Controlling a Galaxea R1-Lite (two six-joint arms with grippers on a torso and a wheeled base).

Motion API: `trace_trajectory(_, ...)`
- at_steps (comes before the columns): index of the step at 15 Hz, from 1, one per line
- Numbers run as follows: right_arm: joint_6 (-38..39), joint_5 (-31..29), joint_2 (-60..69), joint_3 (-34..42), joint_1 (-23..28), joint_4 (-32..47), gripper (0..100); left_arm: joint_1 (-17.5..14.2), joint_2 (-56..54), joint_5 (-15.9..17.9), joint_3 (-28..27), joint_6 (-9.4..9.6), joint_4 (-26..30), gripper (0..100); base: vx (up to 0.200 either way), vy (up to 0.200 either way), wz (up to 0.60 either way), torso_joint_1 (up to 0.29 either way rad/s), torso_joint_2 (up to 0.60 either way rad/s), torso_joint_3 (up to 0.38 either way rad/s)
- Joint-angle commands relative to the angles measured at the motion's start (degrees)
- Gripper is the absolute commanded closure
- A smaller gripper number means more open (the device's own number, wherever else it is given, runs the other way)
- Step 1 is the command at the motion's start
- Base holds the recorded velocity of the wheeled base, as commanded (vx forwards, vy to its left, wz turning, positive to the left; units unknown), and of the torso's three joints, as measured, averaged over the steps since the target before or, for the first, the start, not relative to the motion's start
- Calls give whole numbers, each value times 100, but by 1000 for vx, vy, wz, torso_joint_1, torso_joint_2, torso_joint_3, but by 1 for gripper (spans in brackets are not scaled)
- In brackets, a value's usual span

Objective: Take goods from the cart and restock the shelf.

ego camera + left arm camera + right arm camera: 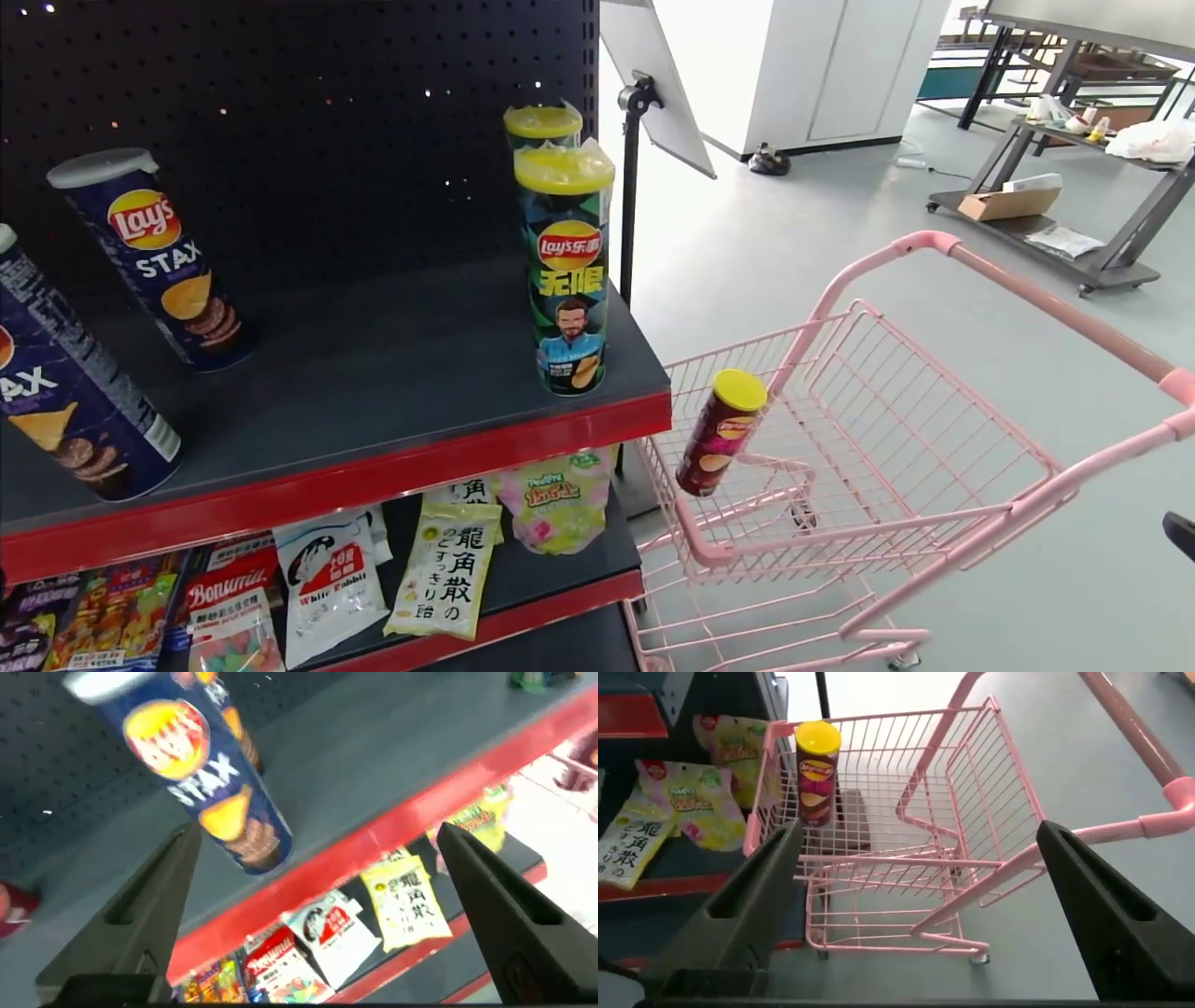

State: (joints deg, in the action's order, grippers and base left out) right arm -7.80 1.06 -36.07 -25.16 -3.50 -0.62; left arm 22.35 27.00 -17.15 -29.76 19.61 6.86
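Cans number five: two blue cans (154, 257) along the shelf's (373, 373) left edge, two green cans (565, 280) at its right front corner, one maroon can (721, 431) leaning in the cart's (1013, 511) shelf-side corner. Left gripper (313, 845) and right gripper (920, 835) both gape wide, holding nothing.

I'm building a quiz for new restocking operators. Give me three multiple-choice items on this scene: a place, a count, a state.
1. Where is the maroon chip can? A) lower shelf B) pink cart C) floor
2. How many green cans stand on the top shelf? A) one B) four C) two
3. The right tool is: A) open, empty B) shut on a can C) shut on a bag
Answers: 1 B, it leans in the cart's corner; 2 C, one behind the other at the shelf's right end; 3 A, nothing sits between its spread fingers.
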Motion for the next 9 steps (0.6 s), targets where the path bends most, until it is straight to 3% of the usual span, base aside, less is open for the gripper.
trace_trajectory(1, -2, -1, -5, 20, 7, 1, 0, -2, -213, 1, 102, -2, 8, 0, 0, 0, 0, -154, 403, 251)
trace_trajectory(9, -11, -1, -40, 38, -2, 1, 0, -2, -266, 1, 119, -2, -1, 0, 0, 0, 0, -171, 518, 346)
